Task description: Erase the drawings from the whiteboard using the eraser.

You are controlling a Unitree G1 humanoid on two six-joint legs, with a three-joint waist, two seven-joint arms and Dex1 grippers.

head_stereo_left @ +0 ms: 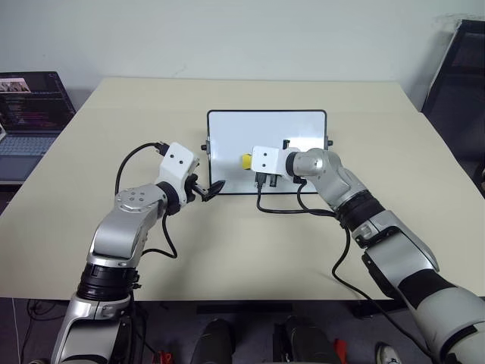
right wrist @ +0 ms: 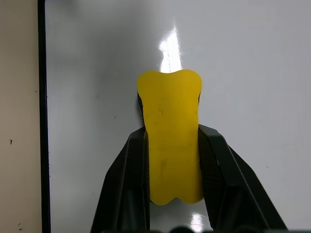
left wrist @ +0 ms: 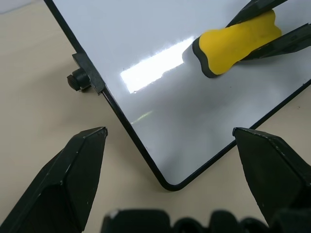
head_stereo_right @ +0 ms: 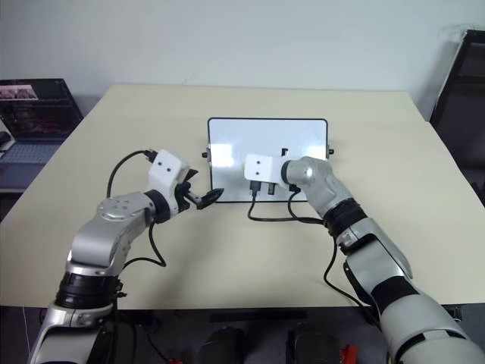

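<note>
The whiteboard [head_stereo_left: 235, 136] stands propped near the middle of the beige table [head_stereo_left: 136, 114], white with a thin black frame. The yellow eraser [right wrist: 170, 141] lies flat against the board's face, and my right gripper [right wrist: 171, 131] is shut on it from both sides. From the head, the eraser [head_stereo_left: 247, 161] sits at the board's lower middle. My left gripper [left wrist: 168, 132] is open, its fingers spread either side of the board's lower left corner [left wrist: 167, 184] without touching it. The drawings are hidden; the board surface I can see is plain white.
An open laptop [head_stereo_left: 30, 114] sits off the table's left edge. A large black panel [head_stereo_left: 462, 76] stands at the far right. A small black knob [left wrist: 77, 80] sticks out of the board's left side. Cables [head_stereo_left: 295, 211] loop on the table before the board.
</note>
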